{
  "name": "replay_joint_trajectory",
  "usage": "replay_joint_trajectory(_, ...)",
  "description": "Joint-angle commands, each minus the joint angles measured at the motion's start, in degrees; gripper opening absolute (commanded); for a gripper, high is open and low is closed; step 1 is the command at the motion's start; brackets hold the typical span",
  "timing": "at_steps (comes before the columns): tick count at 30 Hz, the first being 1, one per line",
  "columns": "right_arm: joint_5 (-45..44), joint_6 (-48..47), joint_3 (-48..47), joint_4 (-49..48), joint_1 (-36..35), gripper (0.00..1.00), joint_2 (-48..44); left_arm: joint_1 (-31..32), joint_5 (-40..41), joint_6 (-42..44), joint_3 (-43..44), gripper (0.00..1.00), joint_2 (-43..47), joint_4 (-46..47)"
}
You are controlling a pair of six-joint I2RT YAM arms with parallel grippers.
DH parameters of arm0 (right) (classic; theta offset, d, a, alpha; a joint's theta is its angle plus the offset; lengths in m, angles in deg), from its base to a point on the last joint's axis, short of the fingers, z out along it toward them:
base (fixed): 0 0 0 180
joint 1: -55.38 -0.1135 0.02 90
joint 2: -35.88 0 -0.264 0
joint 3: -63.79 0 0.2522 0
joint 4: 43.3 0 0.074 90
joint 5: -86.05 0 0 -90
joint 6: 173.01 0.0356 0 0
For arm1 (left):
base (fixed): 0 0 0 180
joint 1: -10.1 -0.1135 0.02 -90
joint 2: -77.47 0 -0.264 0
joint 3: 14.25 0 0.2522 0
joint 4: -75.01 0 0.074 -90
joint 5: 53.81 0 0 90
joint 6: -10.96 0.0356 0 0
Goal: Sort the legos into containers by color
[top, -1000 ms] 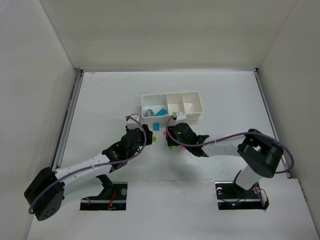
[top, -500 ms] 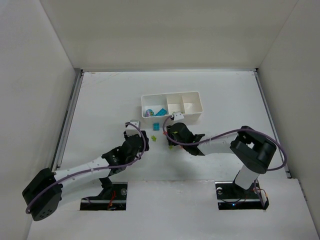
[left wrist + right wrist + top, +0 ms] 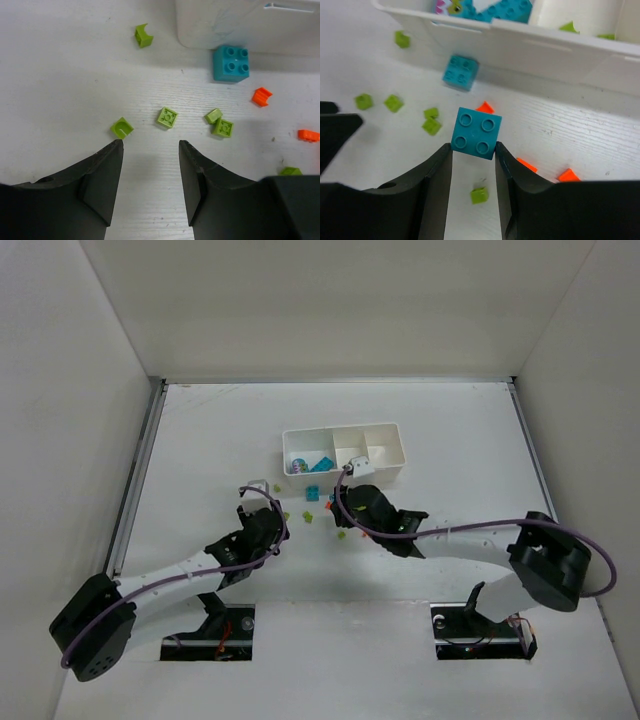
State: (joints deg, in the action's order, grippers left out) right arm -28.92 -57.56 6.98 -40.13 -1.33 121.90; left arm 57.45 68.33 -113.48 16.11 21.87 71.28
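R gripper (image 3: 472,146) pinches a blue brick (image 3: 475,133) at its fingertips, near the tray (image 3: 535,50). L gripper (image 3: 150,147) gapes empty over green bricks (image 3: 167,117). Risk: shallow grip could let the brick twist or drop, or clip the tray wall en route to the left bin (image 3: 305,443).

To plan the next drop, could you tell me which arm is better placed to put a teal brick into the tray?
The right arm: the right gripper is shut on a teal brick, with the white tray just ahead; the left gripper is open and empty near lime bricks.
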Motion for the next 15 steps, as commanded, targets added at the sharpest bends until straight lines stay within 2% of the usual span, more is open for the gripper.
replay_joint_trajectory(1,-1.57,-0.4,-2.21,1.97,-1.6,0.28,-5.06,-1.43,0.64,-1.69,-0.69,0.46,-1.18,1.84)
replay_joint_trajectory(5,0.71,-1.63,-5.9,1.63,-1.61,0.28,-6.04,-2.4,0.2,-1.95,-0.6,0.46,-1.71,2.28)
replay_joint_trajectory(15,5.2,-4.1,-22.6,-1.01,5.68,0.31,10.21,-5.03,0.03,-3.01,0.27,0.42,-5.93,5.18)
